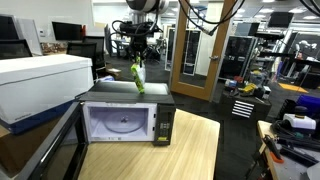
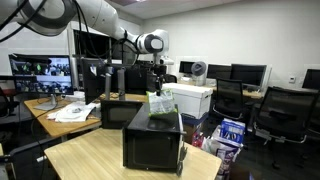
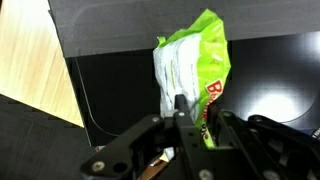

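Open-plan office-lab: rows of monitors (image 2: 243,72), office chairs (image 2: 283,108), wooden desks (image 2: 90,155), robot arm (image 2: 95,18) over a microwave (image 2: 152,135), bench (image 1: 292,140) cluttered with tools, gear racks (image 1: 240,55) at back

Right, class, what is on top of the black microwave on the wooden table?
A green bag, pinched by the gripper, hangs over the top of the microwave. The bag covers the spot beneath it, so whether it touches the top is hidden.
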